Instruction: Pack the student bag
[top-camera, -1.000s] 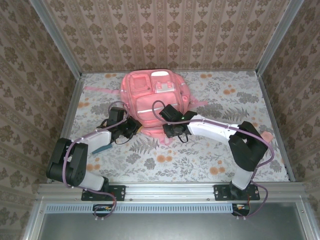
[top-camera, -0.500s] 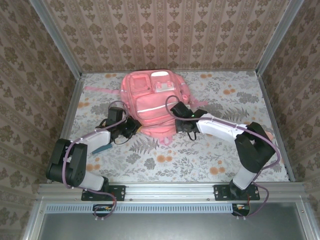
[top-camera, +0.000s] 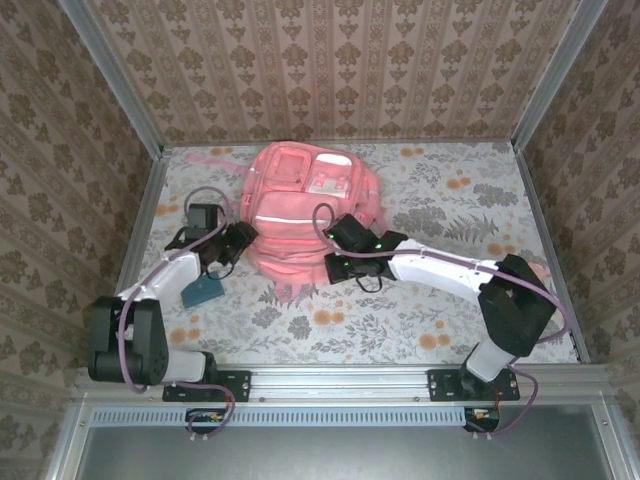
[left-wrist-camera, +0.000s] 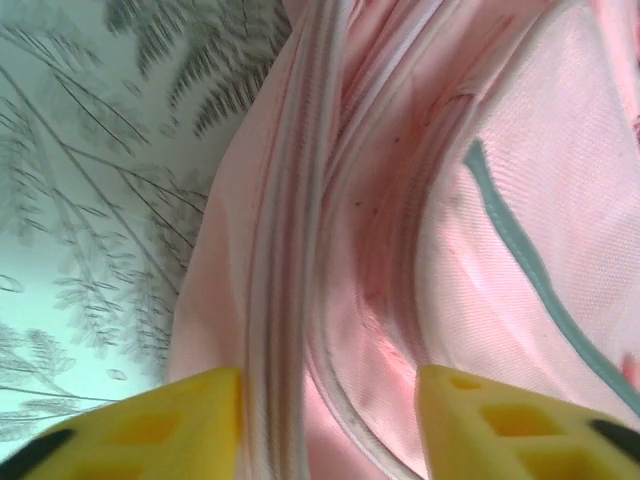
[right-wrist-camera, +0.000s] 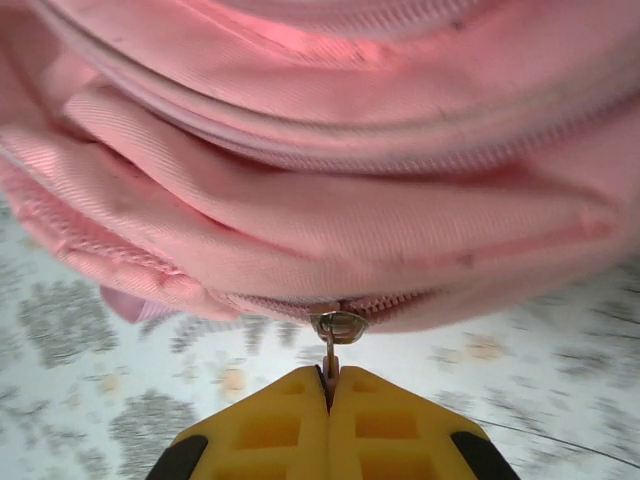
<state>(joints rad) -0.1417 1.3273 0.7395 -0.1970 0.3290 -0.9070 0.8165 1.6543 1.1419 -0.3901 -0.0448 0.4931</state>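
Note:
The student bag (top-camera: 300, 200), a big pink backpack with a white stripe, lies front up at the back middle of the table. My left gripper (top-camera: 246, 243) is at its left edge. In the left wrist view this gripper (left-wrist-camera: 330, 425) is open, with its yellow fingertips (left-wrist-camera: 190, 420) either side of the bag's zip seam (left-wrist-camera: 290, 250), not pinching it. My right gripper (top-camera: 328, 266) is at the bag's near edge. In the right wrist view it (right-wrist-camera: 329, 385) is shut on the metal zipper pull (right-wrist-camera: 339, 328) of the bag (right-wrist-camera: 320, 150).
A small teal object (top-camera: 203, 291) lies on the floral tablecloth beside my left forearm. A small pink thing (top-camera: 537, 270) shows behind my right arm's elbow near the right wall. Patterned walls close the table on three sides.
The left gripper has opened and drawn back to the left. The right gripper has moved left along the bag's near edge with the zipper pull. The bag has shifted and bunched up.

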